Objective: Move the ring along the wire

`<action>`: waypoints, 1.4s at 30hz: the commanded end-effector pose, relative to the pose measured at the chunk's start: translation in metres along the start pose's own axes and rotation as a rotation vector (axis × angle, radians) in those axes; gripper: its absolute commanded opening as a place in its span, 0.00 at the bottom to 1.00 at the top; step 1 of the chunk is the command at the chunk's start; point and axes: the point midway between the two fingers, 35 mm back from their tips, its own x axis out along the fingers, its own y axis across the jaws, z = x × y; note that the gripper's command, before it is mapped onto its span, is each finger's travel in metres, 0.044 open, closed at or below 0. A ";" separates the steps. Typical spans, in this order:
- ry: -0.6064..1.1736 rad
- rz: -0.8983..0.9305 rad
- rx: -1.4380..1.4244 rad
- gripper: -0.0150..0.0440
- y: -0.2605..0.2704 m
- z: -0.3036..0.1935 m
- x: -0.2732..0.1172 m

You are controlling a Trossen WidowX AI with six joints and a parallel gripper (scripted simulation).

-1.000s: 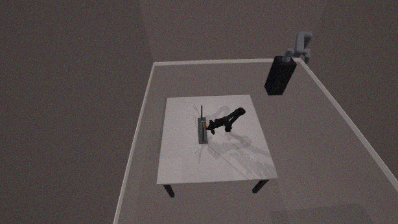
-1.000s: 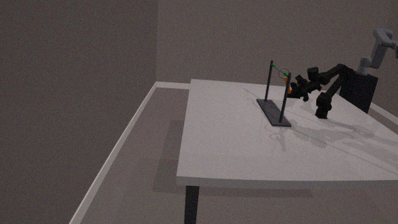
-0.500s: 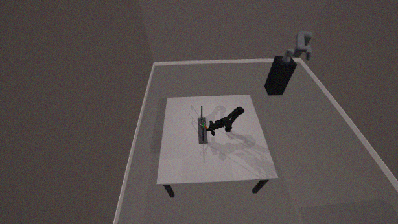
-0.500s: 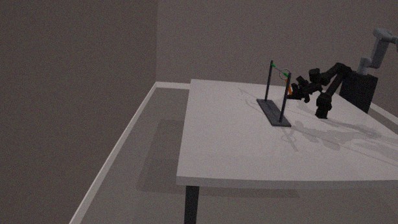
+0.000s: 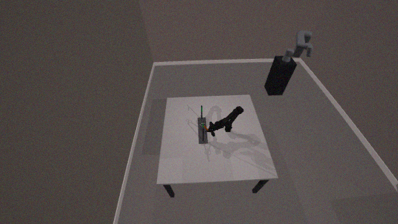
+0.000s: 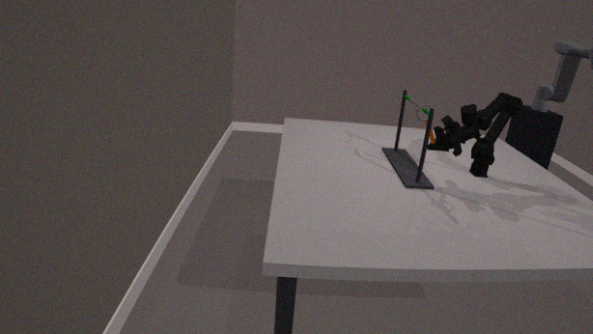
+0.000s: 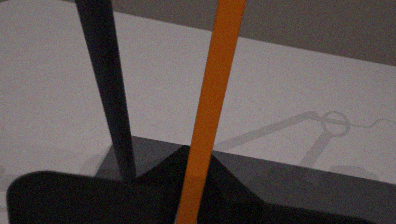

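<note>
The ring (image 6: 417, 114) is around the wire by the green part (image 6: 426, 111) (image 5: 203, 125) next to the near post (image 6: 425, 150) (image 7: 105, 75). Whether it touches the wire is too small to tell. Its orange handle (image 5: 206, 128) (image 6: 431, 132) (image 7: 212, 90) slopes down from the ring to my gripper (image 5: 208, 130) (image 6: 434, 143) (image 7: 193, 153). The gripper is shut on the handle, below wire height and on the arm's side of the stand. The other green part (image 5: 201, 109) (image 6: 407, 97) is at the far post (image 6: 400, 125). The thin grey wire (image 6: 415, 104) runs between them. The wrist view does not show the ring itself.
The posts stand on a dark base plate (image 5: 200, 140) (image 6: 398, 161) (image 7: 305, 175) on the white table (image 5: 181, 162) (image 6: 328, 217). My arm (image 5: 231, 117) (image 6: 497, 108) reaches in from the right. A grey arm on a black pedestal (image 5: 280, 76) (image 6: 536, 132) stands beyond the table.
</note>
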 end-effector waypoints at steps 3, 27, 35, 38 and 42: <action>0.010 -0.008 0.000 0.00 -0.001 -0.012 0.005; 0.010 -0.008 0.000 0.00 -0.001 -0.013 0.005; 0.009 -0.003 -0.004 0.36 0.000 -0.012 0.005; 0.009 -0.003 -0.004 0.49 0.000 -0.012 0.005; 0.011 -0.004 -0.003 0.53 0.001 -0.012 -0.001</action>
